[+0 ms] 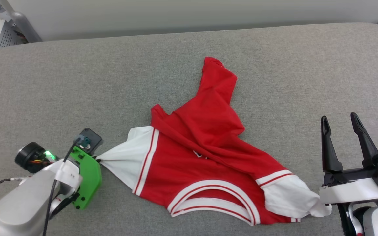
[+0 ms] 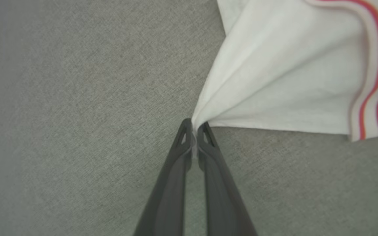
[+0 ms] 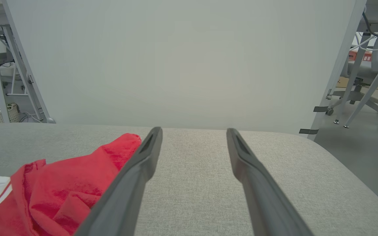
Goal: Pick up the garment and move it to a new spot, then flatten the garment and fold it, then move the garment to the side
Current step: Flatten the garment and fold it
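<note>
Head cam: high, near side, looks fwd + down; whole garment on grey table in frame. L wrist cam: v. close, looks down along left gripper. R wrist cam: low, near-level along right gripper, faces far wall. All 3 share garment + table.

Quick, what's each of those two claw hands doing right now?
Left gripper: closed, pinching the tip of the garment by its white sleeve.
Right gripper: open, holding nothing.
</note>
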Robot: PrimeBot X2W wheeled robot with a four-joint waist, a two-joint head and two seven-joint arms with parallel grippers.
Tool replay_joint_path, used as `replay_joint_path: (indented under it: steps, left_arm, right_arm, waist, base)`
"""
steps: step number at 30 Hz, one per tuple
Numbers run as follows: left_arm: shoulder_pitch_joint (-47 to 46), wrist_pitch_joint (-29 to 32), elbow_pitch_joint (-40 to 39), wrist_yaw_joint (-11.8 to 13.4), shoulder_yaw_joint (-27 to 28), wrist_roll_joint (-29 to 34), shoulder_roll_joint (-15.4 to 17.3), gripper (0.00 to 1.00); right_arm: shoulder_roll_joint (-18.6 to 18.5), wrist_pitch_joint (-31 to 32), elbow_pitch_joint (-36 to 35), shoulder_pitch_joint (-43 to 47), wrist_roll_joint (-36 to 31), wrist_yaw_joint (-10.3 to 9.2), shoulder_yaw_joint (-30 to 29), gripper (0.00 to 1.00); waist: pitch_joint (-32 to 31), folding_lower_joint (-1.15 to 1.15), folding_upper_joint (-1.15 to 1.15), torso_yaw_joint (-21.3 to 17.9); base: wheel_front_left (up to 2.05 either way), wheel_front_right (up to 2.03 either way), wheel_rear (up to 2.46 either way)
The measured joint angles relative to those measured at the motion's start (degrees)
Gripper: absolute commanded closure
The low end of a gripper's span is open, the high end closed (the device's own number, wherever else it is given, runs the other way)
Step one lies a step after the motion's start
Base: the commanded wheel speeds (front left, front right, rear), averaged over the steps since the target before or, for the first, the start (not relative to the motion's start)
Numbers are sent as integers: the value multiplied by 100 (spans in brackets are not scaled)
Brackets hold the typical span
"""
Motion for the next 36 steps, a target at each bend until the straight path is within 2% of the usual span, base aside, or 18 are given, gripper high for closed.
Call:
replay_joint_path:
  steps: [6,11,12,13,16,21,22,23,25,29,32,36]
  left_arm:
    - [1,-174,566,121,130,-71,179,100]
    - [31,-332,1099,127,98,-81,159,100]
    - [53,-399,1166,130,105,-107,102,17]
    - [74,-476,1211,155,120,-137,19,0]
    - [133,-815,1237,289,157,-169,-197,0]
    - [249,-1702,1169,765,426,-168,-363,0]
    - [294,-1924,1109,883,486,-167,-381,0]
    - [515,-2592,877,1230,693,-168,-426,0]
    - [706,-2960,709,1499,827,-167,-448,0]
    - [1110,-3239,200,2020,1198,-133,-516,0]
    - [1452,-3271,-365,2349,1590,116,-568,0]
    - [2025,-3271,-1113,2627,2147,637,-712,0]
  right_arm:
    - [-40,0,62,21,1,0,-66,0]
    - [-71,0,147,25,8,0,-101,0]
    - [-79,-1,170,32,8,0,-112,0]
    - [-85,-1,186,46,9,0,-120,0]
    - [-119,0,224,113,9,0,-112,0]
    - [-250,25,169,136,13,0,-48,0]
    - [-290,38,142,135,18,0,-22,0]
    - [-431,120,-3,124,32,0,62,0]
    - [-561,227,-145,98,69,0,186,0]
    - [-942,499,-452,-71,205,0,570,0]
    - [-1279,804,-717,-243,372,0,950,0]
    - [-1758,1288,-1069,-457,523,0,1563,0]
  waist:
    - [-17,0,0,-5]
    - [-64,0,0,-7]
    - [-84,0,0,-6]
    - [-107,0,0,2]
    - [-189,0,0,30]
    - [-359,0,0,92]
    - [-398,0,0,106]
    - [-511,0,0,157]
    - [-582,-1,0,203]
    - [-682,-1,0,304]
    - [-729,-1,0,376]
    - [-746,-1,0,457]
  base:
    - [0,0,0]
    - [0,0,0]
    - [0,0,0]
    - [0,0,0]
    - [0,0,0]
    - [0,0,0]
    - [0,0,0]
    - [0,0,0]
    - [0,0,0]
    - [0,0,0]
    - [0,0,0]
    - [0,0,0]
